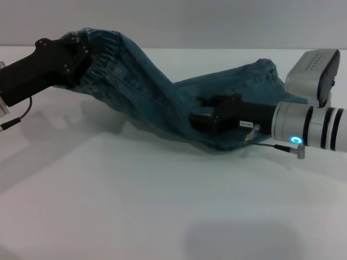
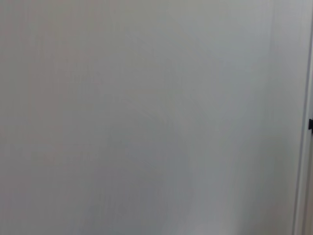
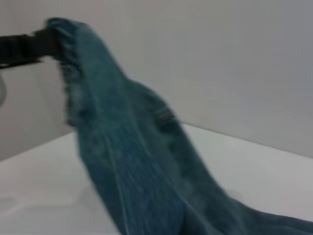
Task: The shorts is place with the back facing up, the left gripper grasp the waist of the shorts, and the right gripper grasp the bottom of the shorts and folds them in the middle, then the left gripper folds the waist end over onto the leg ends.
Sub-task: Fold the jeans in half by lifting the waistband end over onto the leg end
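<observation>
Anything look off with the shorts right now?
Nothing damaged. The shorts hang bunched and twisted, not flat: the left end effector holds the waist lifted off the table, while the right end effector is open, low by the other end.

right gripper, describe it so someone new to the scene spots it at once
On the white table, blue-green denim shorts hang from one of two black claws. The right gripper is the lower one, at their low end; its silver wrist shows a blue-cyan light, unlike the left gripper.

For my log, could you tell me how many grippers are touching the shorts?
2: the left gripper holds the raised waist of the shorts; the right gripper touches them lower down.
</observation>
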Robot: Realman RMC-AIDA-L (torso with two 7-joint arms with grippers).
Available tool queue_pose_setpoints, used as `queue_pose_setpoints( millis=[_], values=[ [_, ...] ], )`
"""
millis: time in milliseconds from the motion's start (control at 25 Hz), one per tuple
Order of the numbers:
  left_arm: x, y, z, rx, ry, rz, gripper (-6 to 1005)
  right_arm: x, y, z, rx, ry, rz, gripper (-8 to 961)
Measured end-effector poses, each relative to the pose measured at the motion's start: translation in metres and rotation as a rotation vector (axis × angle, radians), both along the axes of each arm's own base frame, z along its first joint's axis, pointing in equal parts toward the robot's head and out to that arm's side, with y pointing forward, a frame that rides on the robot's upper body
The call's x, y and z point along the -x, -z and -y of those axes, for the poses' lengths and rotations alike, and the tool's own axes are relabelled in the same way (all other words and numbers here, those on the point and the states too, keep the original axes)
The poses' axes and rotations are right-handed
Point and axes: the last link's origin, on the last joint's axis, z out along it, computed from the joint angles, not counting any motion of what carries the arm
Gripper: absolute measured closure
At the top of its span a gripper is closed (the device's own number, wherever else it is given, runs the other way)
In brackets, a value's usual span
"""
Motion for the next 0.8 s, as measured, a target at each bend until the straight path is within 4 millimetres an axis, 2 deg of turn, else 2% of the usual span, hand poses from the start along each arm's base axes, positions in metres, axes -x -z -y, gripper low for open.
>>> queue_pose_setpoints(
  millis=[400,800],
  values=[
    [-0.005,0.001,-0.003,0.003,0.013,0.002,961,0.034,0.013,0.008,0.165,-0.067,-0.052,356],
    [-0.007,0.002,-0.001,0.009,0.024,0.009,961,0.058,0.017,0.011,0.267,-0.109,-0.066,356]
  ],
)
